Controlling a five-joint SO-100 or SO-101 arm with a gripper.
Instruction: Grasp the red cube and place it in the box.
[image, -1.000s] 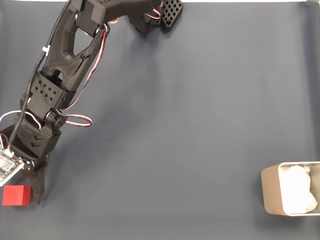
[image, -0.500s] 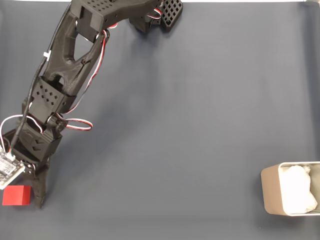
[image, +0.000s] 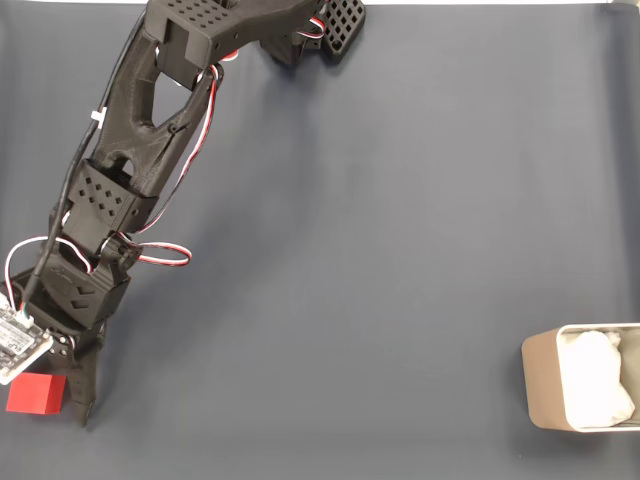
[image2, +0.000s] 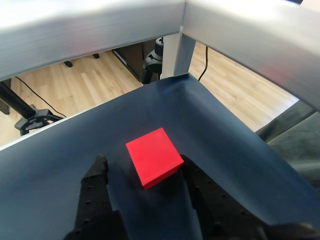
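As the wrist view shows, the fingers (image2: 142, 167) stand open astride the cube (image2: 153, 156), one tip at each side, nothing gripped. Cube sits on the dark counter (image2: 215, 135) near its corner. Box (image: 582, 390) lies well apart, at the fixed view's right edge.

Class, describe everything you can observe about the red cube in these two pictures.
The red cube is small, bright red, with plain matte faces and sharp edges. It rests flat on the dark blue table cover, near a corner of it, between the open black fingers of the gripper. One finger looks to be right against its side. In the fixed view the cube lies at the left edge, partly under the arm.
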